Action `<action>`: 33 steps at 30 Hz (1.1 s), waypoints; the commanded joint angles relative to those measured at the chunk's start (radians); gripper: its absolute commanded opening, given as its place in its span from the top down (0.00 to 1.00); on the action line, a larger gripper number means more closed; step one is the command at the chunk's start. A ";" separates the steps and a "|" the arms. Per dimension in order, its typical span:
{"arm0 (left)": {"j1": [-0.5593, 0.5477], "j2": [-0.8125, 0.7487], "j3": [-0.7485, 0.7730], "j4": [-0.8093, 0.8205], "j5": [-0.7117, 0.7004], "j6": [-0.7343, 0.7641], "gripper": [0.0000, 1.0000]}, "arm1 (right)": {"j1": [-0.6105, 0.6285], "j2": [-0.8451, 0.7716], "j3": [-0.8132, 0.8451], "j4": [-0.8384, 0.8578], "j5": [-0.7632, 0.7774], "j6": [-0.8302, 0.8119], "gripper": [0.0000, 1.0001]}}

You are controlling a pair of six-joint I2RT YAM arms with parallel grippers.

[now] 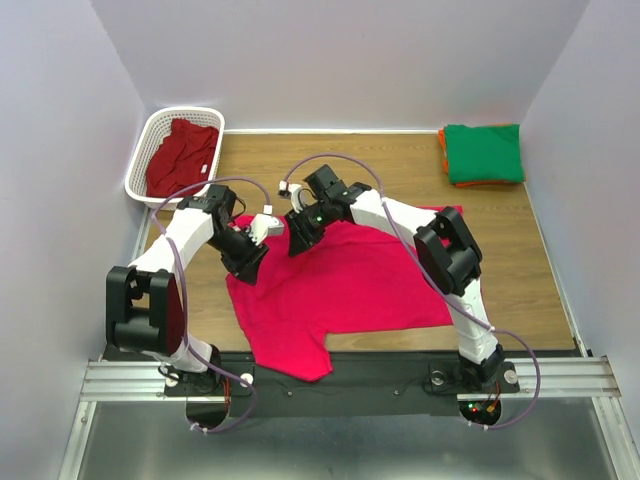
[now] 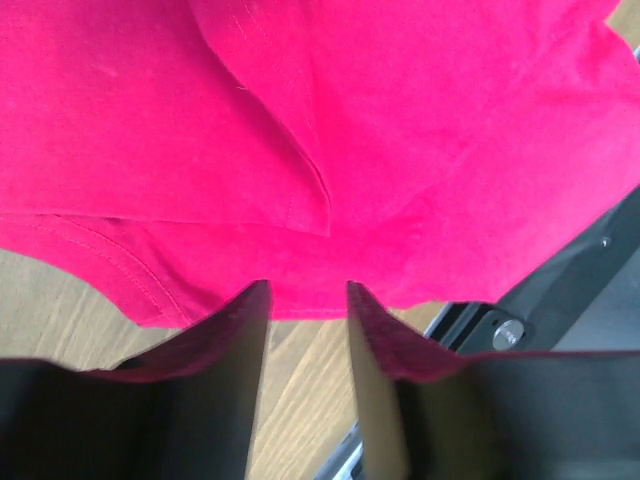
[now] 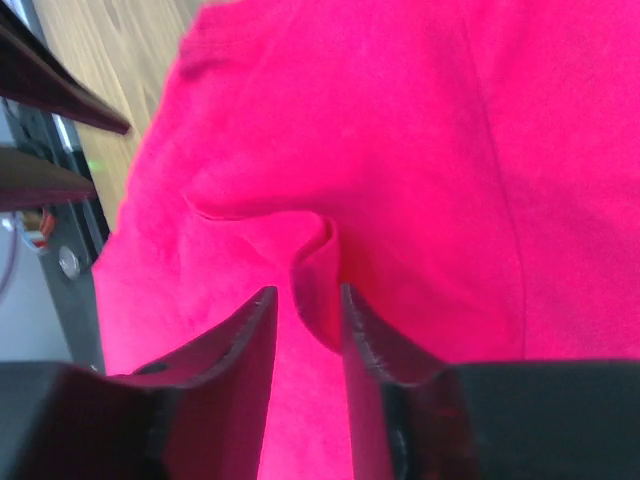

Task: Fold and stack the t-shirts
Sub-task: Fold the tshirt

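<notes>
Left pincer (image 2: 308, 285), slightly parted and empty, sits at the left edge of the bright pink-red cloth t-shirt (image 1: 350, 285) spread mid-frame. Right pincer (image 3: 308, 290), narrowly parted, hovers empty above a pucker near its upper edge. I judge the shirt's long axis runs left-right.

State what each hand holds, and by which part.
Left hand: nothing, fingers apart, short of the pink shirt. Right hand: nothing, a fold of that shirt lies below its open fingers.
</notes>
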 commanded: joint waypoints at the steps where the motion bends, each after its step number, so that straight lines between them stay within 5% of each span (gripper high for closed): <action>1: 0.001 -0.005 0.093 -0.058 0.034 0.045 0.50 | -0.029 -0.122 -0.029 0.013 0.020 -0.042 0.55; 7: 0.016 0.086 0.170 0.129 0.022 -0.096 0.50 | -0.249 -0.236 -0.120 -0.073 0.024 -0.079 0.57; 12: 0.018 0.196 0.197 0.338 -0.031 -0.263 0.56 | -0.487 -0.274 -0.240 -0.107 0.176 -0.215 0.77; 16: -0.010 0.259 0.234 0.382 0.029 -0.316 0.60 | -0.606 -0.248 -0.255 -0.122 0.262 -0.287 0.82; 27: -0.293 0.341 0.182 0.370 0.000 -0.299 0.76 | -0.749 -0.164 -0.272 -0.138 0.432 -0.386 0.84; 33: -0.307 0.255 0.185 0.269 0.089 -0.213 0.71 | -0.763 -0.141 -0.257 -0.150 0.440 -0.399 0.85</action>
